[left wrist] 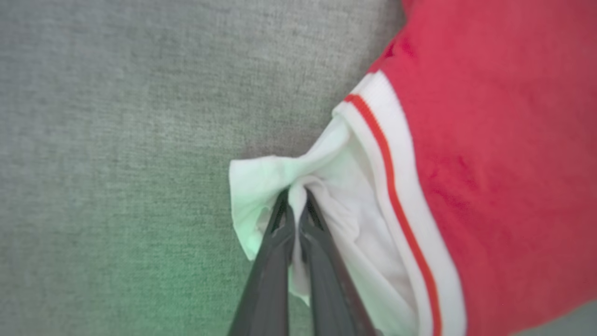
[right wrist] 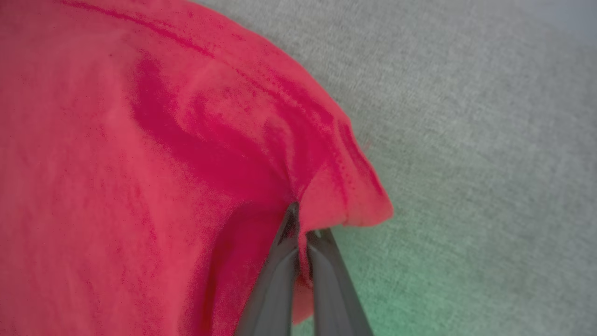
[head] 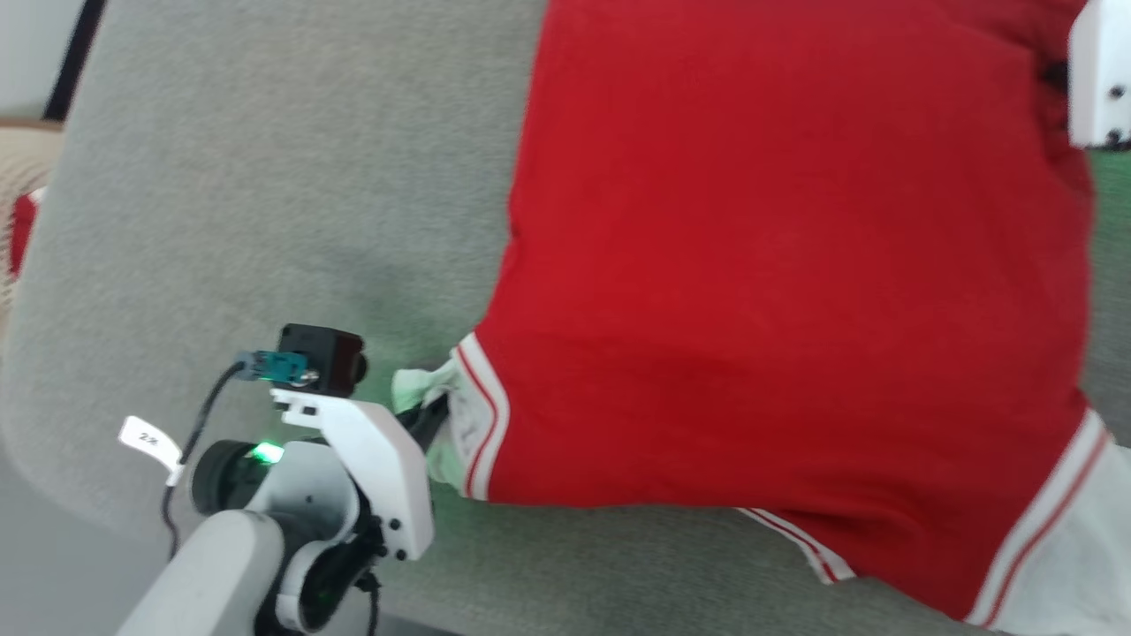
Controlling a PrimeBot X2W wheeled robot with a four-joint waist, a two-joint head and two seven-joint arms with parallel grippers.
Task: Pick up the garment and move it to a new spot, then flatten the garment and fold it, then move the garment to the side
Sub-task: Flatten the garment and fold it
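Note:
The garment (head: pixel 778 265) is bright red with white end panels and striped trim, spread over the grey fabric surface (head: pixel 265 194). My left gripper (head: pixel 428 422) is shut on the white sleeve end at the garment's lower left; in the left wrist view the dark fingers (left wrist: pixel 280 252) pinch bunched white cloth (left wrist: pixel 326 196). In the right wrist view my right gripper (right wrist: pixel 298 219) is shut on a red corner of the garment (right wrist: pixel 140 140). A white part of the right arm (head: pixel 1096 79) shows at the head view's upper right edge.
The grey surface's rounded edge (head: pixel 53 477) runs down the left, with floor beyond. A tan object with a red patch (head: pixel 22 221) sits off the left edge. Another white sleeve end (head: pixel 1069 548) lies at the lower right.

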